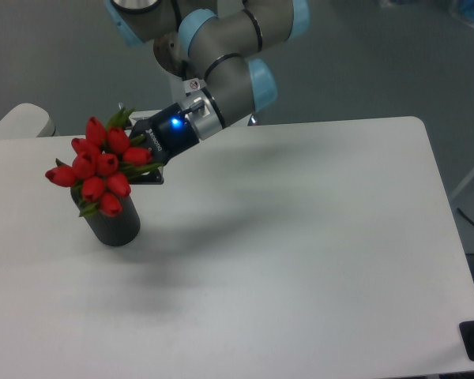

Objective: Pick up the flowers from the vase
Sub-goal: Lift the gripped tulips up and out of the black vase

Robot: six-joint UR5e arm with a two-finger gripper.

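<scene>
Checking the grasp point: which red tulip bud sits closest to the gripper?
The rightmost bud of the flowers, right beside the gripper; the others spread leftward.
</scene>
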